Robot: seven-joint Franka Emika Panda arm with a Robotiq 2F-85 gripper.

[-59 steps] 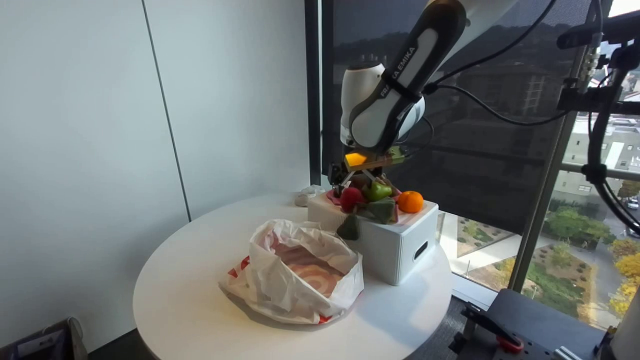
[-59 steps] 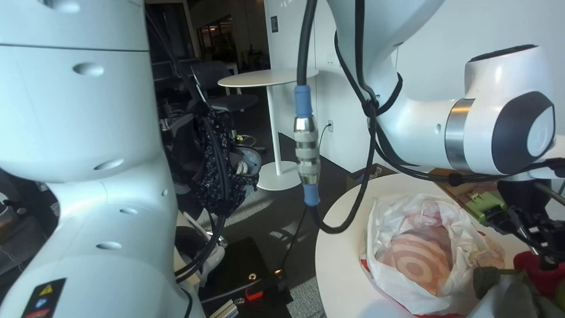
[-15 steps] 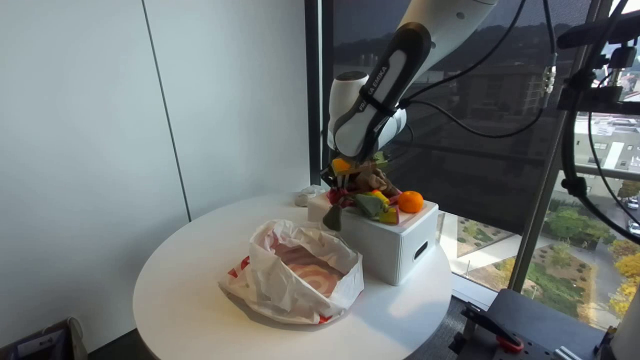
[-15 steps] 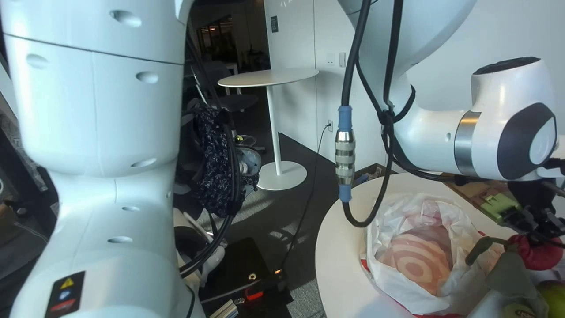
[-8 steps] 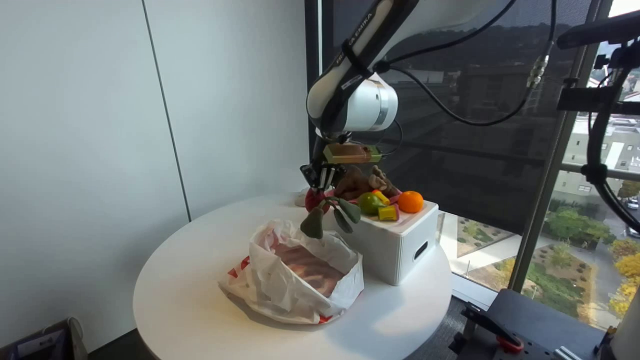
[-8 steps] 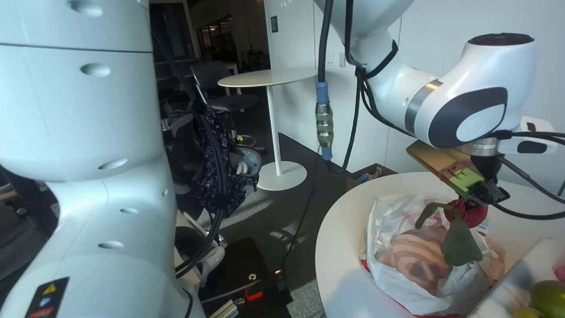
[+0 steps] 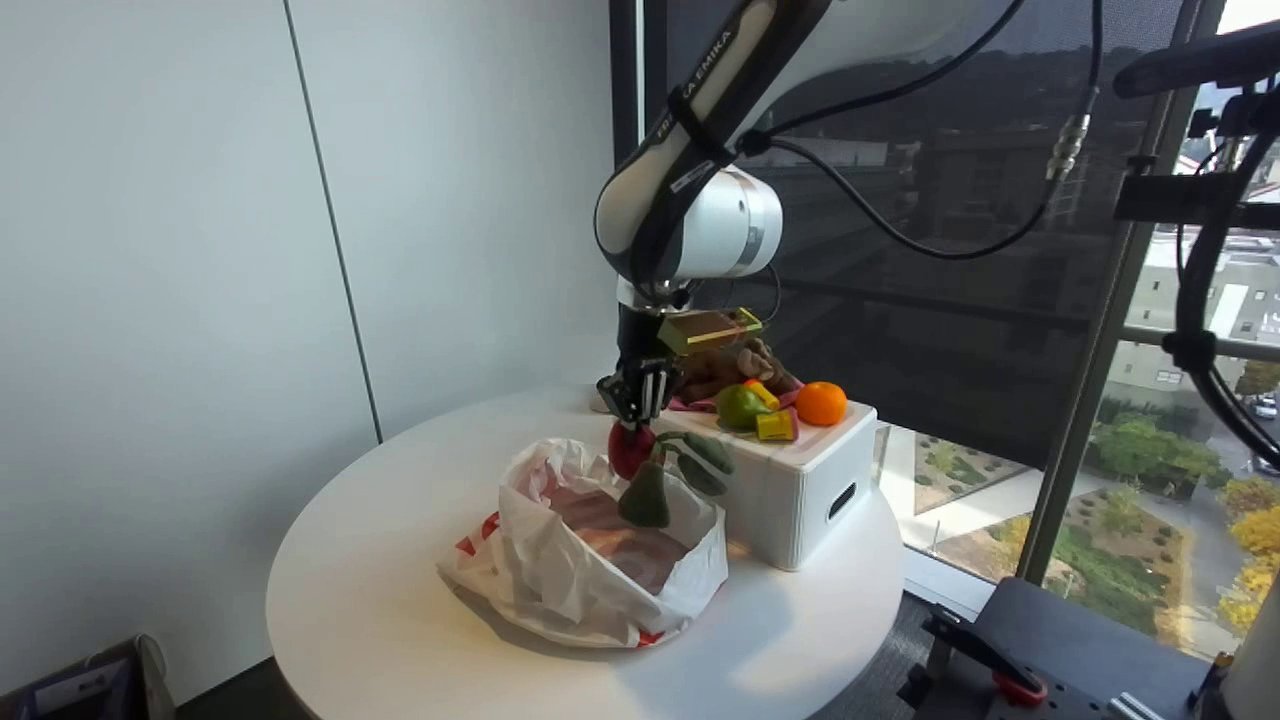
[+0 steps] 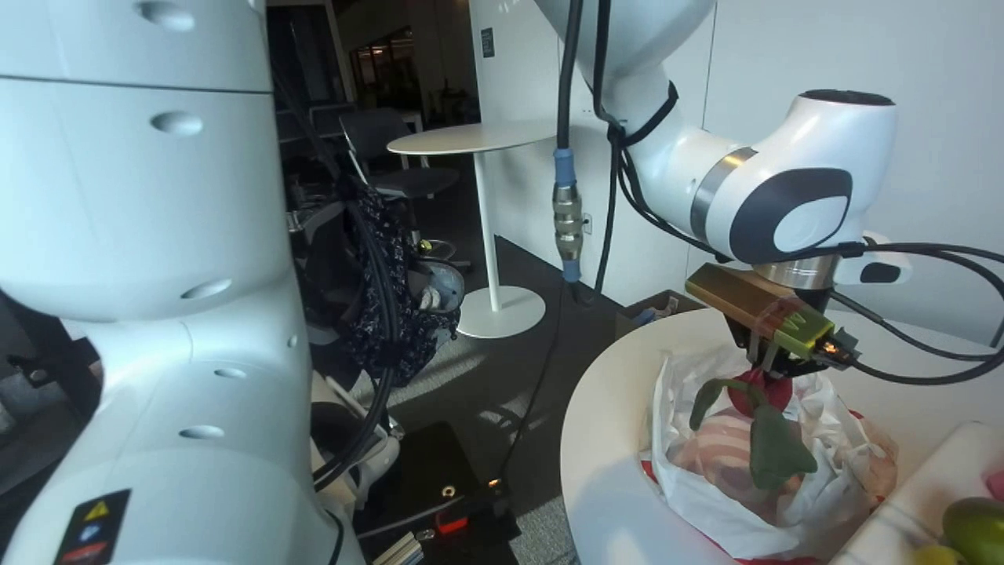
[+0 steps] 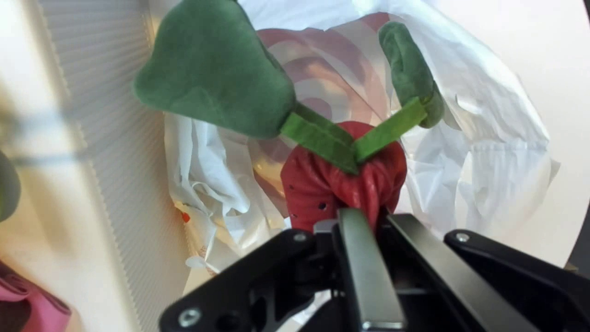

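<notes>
White table (image 7: 370, 610): claw (image 9: 375, 216) pinching red plush toy (image 9: 339, 184) over bag (image 7: 545, 575).

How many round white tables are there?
2: the near table under the white bag, and the far table near the wall. Others may be hidden.

Slanting the arm (image 7: 690, 140) down from upper right in an exterior view, pointing the tool (image 7: 636, 420) downward near centre, pinching fingers (image 9: 368, 272) nearly together low in the wrist view.
</notes>
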